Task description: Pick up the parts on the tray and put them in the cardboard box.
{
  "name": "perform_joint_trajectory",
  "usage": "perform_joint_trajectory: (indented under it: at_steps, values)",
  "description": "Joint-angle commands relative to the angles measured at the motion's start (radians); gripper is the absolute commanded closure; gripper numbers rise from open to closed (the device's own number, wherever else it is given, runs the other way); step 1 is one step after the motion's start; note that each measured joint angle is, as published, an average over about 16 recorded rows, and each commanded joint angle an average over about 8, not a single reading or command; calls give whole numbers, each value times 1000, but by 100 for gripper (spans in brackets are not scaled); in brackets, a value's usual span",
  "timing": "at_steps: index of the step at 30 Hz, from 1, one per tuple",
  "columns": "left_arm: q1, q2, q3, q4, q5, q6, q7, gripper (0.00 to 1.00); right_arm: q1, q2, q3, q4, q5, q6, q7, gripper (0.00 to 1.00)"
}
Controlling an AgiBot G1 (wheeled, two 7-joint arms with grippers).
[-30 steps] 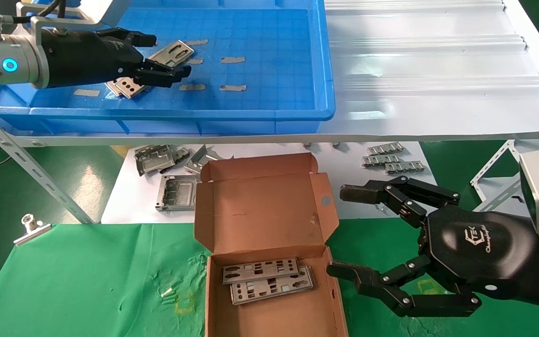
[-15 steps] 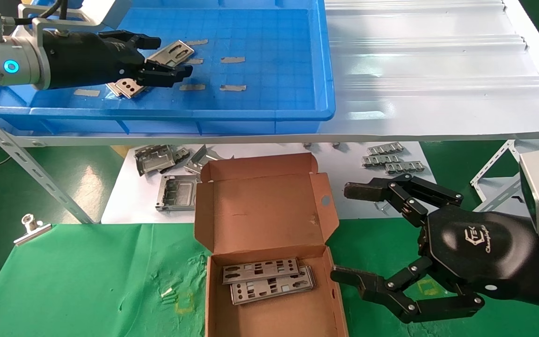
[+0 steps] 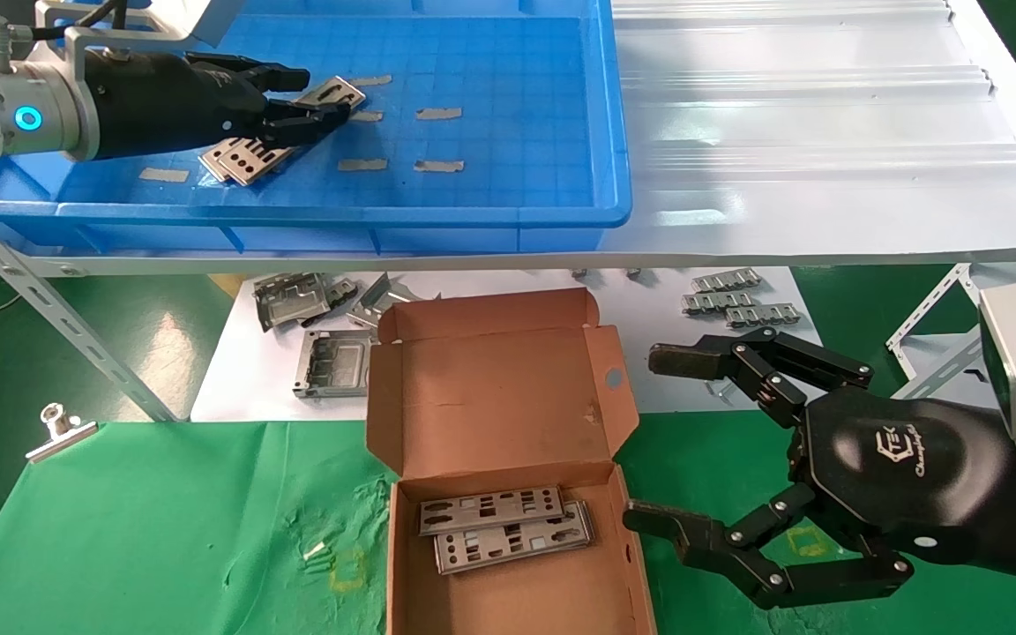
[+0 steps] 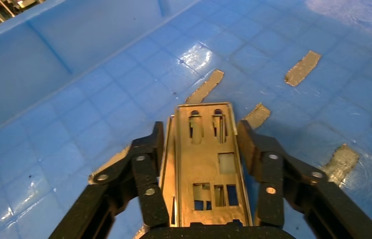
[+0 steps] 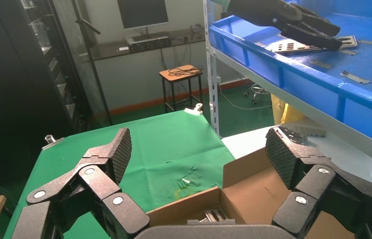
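The blue tray [image 3: 340,213] sits on the raised shelf at far left. My left gripper [image 3: 323,94] is inside it, closing on the long edges of a silver cutout plate [image 3: 336,91] that lies on top of other plates [image 3: 243,160]. In the left wrist view the fingers [image 4: 149,164] flank the plate [image 4: 206,164] above the tray floor [image 4: 74,99]. The open cardboard box [image 3: 490,397] stands on the green cloth below and holds two plates [image 3: 504,526]. My right gripper [image 3: 652,438] is open and empty just right of the box [image 5: 268,194].
A white corrugated panel [image 3: 808,132] lies right of the tray. Bent grey frames [image 3: 314,309] and ribbed strips [image 3: 737,304] lie on the white sheet behind the box. A binder clip [image 3: 58,428] sits on the green cloth [image 3: 120,529] at left.
My left gripper's fingers have closed in on the top plate in the tray. My right gripper shifted slightly to the right and stays open.
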Motion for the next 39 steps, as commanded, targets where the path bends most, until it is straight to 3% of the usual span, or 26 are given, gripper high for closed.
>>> perform_joint_trajectory:
  at_steps: [1, 26, 33, 39]
  values:
    - [-1, 1, 0, 0, 0, -5, 0, 100, 0, 0, 0, 0, 0, 0, 0, 0]
    - [-16, -3, -25, -12, -35, -62, 10, 100, 0, 0, 0, 0, 0, 0, 0, 0]
    - [-36, -11, -40, -27, -58, 3, 19, 100, 0, 0, 0, 0, 0, 0, 0, 0]
    - [-50, -23, -50, -49, -76, 151, 37, 100, 0, 0, 0, 0, 0, 0, 0, 0]
